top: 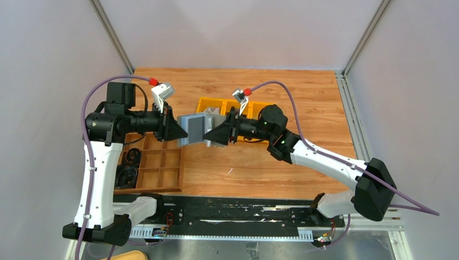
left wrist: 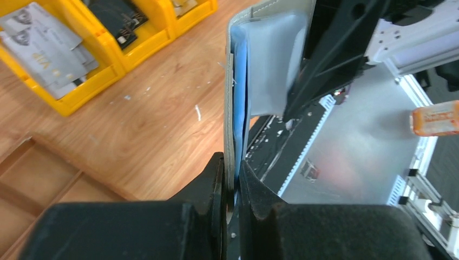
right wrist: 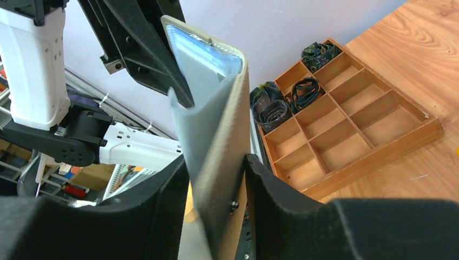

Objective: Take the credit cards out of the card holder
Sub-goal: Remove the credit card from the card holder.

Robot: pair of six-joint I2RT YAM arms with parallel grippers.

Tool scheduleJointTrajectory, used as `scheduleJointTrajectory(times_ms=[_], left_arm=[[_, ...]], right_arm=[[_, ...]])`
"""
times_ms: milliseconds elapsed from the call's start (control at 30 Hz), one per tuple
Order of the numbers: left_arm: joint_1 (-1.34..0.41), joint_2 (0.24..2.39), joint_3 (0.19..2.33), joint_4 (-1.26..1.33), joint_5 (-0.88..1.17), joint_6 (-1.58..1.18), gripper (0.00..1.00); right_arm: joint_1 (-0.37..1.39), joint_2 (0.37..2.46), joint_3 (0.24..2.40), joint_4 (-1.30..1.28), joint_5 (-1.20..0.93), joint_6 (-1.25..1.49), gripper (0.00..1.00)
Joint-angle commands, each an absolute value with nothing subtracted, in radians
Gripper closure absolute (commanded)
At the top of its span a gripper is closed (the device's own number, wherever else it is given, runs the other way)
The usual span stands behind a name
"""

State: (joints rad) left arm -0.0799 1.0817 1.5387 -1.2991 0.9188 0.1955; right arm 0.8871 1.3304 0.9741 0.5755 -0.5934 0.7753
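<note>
The grey-blue card holder (top: 194, 129) hangs in the air between my two grippers, over the table's middle. My left gripper (top: 180, 131) is shut on its left edge; in the left wrist view its jaws (left wrist: 234, 176) pinch the holder's (left wrist: 262, 65) thin edge. My right gripper (top: 210, 135) is opening on the other side; in the right wrist view (right wrist: 216, 162) the holder (right wrist: 214, 108) stands upright between the fingers. A tan strip (right wrist: 234, 227) shows against the right finger; I cannot tell if it is a card. Several light grey credit cards (left wrist: 46, 51) lie in a yellow bin.
A row of yellow bins (top: 204, 102) stands just behind the grippers, one holding a black item (left wrist: 116, 19). A brown wooden compartment tray (top: 157, 162) with dark coiled items (right wrist: 276, 108) lies at the left. The black rail (top: 227, 214) runs along the near edge.
</note>
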Motion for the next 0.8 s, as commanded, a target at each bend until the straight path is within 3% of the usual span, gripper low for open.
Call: scheduleJointTrajectory(times_ms=[0,300,433,533,600,667,767], left_arm=[[-0.077,1.075,1.548,-1.287,0.827,0.206,1.0],[-0.077,1.063,1.548,-1.287,0.857,0.181,1.0],[-0.077,1.071,1.543,-1.287,0.869,0.169,1.0],[-0.077,1.075,1.542,-1.288,0.881,0.162,1.0],[-0.077,1.077,1.543,-1.287,0.906,0.153,1.0],[-0.077,1.073,1.546,-1.287,0.949,0.145,1.0],[-0.077,1.047,1.543,-1.286,1.034,0.153,0.98]], right_arm=[[0.902,1.338,0.998,0.592,-0.552,0.754,0.5],[0.95,1.422,1.058,0.558,-0.493,0.738,0.46],[0.979,1.466,1.091,0.573,-0.481,0.731,0.27],[0.993,1.487,1.108,0.584,-0.467,0.73,0.24],[0.996,1.498,1.118,0.588,-0.465,0.728,0.33],[0.992,1.501,1.12,0.594,-0.479,0.731,0.5],[0.974,1.49,1.09,0.614,-0.492,0.765,0.68]])
